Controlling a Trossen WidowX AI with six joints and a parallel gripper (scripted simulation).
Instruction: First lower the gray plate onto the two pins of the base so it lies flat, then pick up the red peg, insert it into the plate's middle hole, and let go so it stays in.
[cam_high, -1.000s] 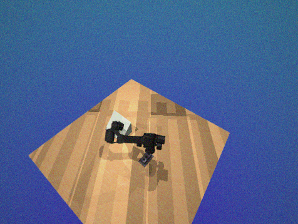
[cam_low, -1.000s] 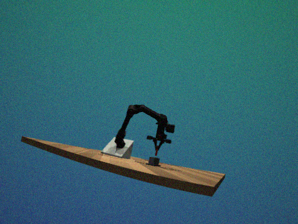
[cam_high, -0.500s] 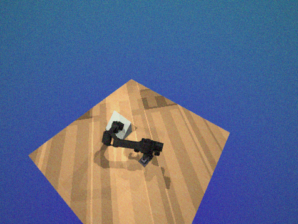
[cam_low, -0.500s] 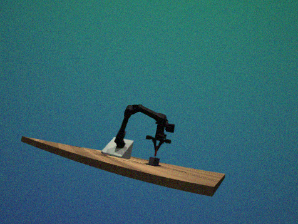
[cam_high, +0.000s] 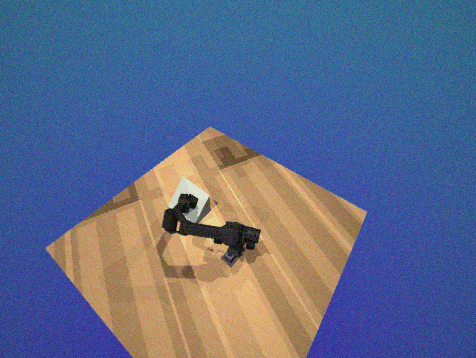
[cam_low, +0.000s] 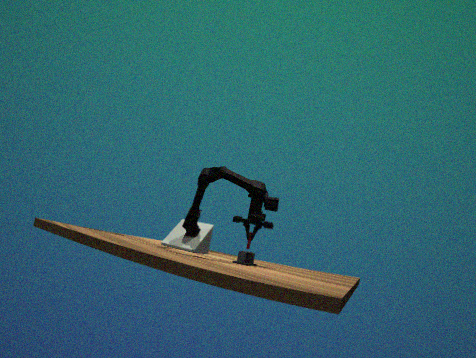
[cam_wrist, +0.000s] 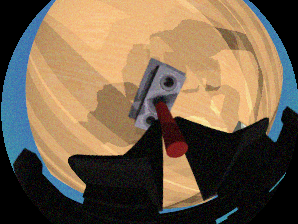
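The gray plate (cam_wrist: 162, 93) (cam_high: 230, 257) (cam_low: 245, 258) lies on the base and looks flat, with its outer holes showing in the wrist view. My gripper (cam_wrist: 166, 123) (cam_low: 249, 238) is shut on the red peg (cam_wrist: 173, 137) (cam_low: 249, 245). The peg points down, with its lower end over the plate's middle hole in the wrist view and a little above the block in the exterior view. The peg's tip partly covers the middle hole; whether they line up exactly I cannot tell. In the top view the arm hides the peg and fingers.
The block stands on the wooden table (cam_high: 280, 280) (cam_low: 300, 285) (cam_wrist: 75, 115). The pale wedge-shaped mount (cam_high: 199, 190) (cam_low: 172, 240) of the arm is behind it. The arm arches from that mount over to the block, and its shadow falls across the table.
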